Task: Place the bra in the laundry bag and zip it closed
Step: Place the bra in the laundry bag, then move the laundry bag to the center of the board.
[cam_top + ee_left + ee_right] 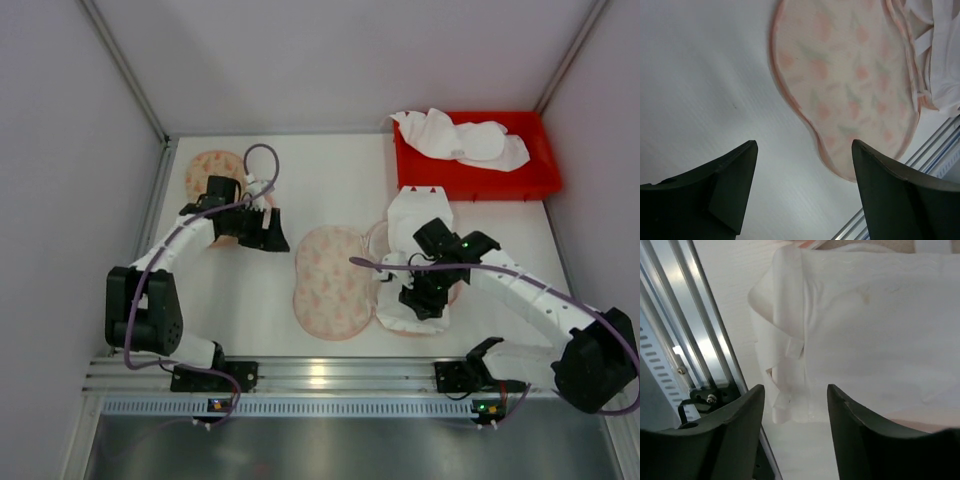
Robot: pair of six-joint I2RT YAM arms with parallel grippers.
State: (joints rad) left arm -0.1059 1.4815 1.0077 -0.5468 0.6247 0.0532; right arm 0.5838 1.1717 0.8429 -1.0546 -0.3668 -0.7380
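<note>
Closest in is my right gripper [795, 440], jaws parted with nothing between them, hanging over the white bra [865, 330]. That bra lies draped across the right half of the laundry bag [330, 285], whose pink edge just shows beneath it. I judge it laid there so the bare left half can fold over it. Along the bag's near side runs the aluminium rail [690, 315], and the bra's folded end reaches toward it, so some tucking may be wanted before any zipping. I cannot make out the zip itself.

My left gripper [804, 145] is spread wide and empty, just off the bag's left edge and above the table [705, 75], placed, I think, to take hold of that free half.

Farther back, left of the bag, a second floral pouch [208, 168] lies partly hidden by my left arm. Right of the bag and beyond it sits a red bin [470, 187] holding more white garments [465, 140].
</note>
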